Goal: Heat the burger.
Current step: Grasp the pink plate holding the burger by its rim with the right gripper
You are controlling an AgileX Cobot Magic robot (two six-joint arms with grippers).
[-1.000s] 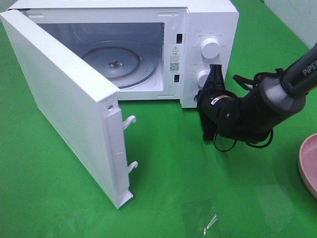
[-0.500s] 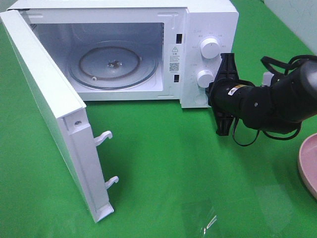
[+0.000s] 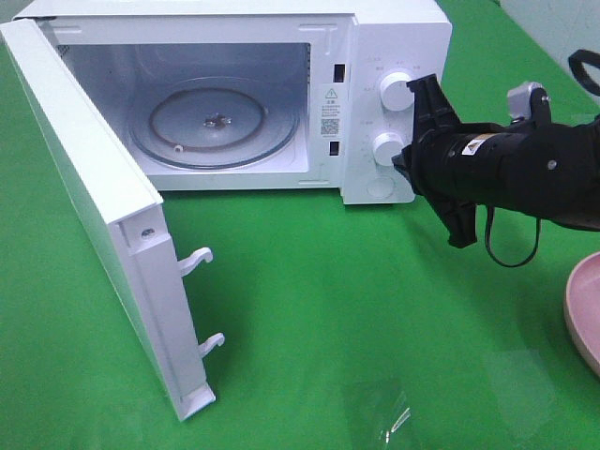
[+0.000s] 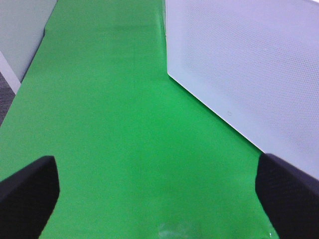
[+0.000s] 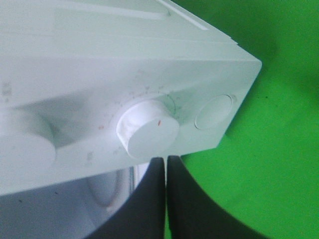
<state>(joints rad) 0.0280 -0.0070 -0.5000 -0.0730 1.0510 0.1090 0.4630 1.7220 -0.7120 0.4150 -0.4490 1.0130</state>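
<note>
I have the microwave (image 3: 403, 37) standing toward the far edge of the green tabletop (image 3: 328, 309). Its door (image 3: 84, 159) is swung wide open toward the left edge. Inside, the glass turntable (image 3: 216, 122) lies flat and bare. The burger shows in none of my three views, so I cannot say where it is.

My right tool (image 5: 166, 162) is closed, its two black fingers pressed together with nothing between them. It points at the microwave's control panel, with the tips just beside the lower knob (image 3: 385, 146). I cannot tell whether they touch it. The upper knob (image 3: 396, 89) sits above that one, and a round button (image 3: 379, 187) sits under it, near the panel's bottom corner.

My left tool (image 4: 159, 194) is spread wide, and I see only green tabletop between its fingers (image 4: 30, 194). From its wrist camera, the dotted white outer face of the door is close by on one side.

Toward the right edge of the tabletop, the rim of a pink plate (image 3: 583, 309) shows, well apart from the microwave. A scrap of clear plastic (image 3: 394, 417) lies near the front edge.
</note>
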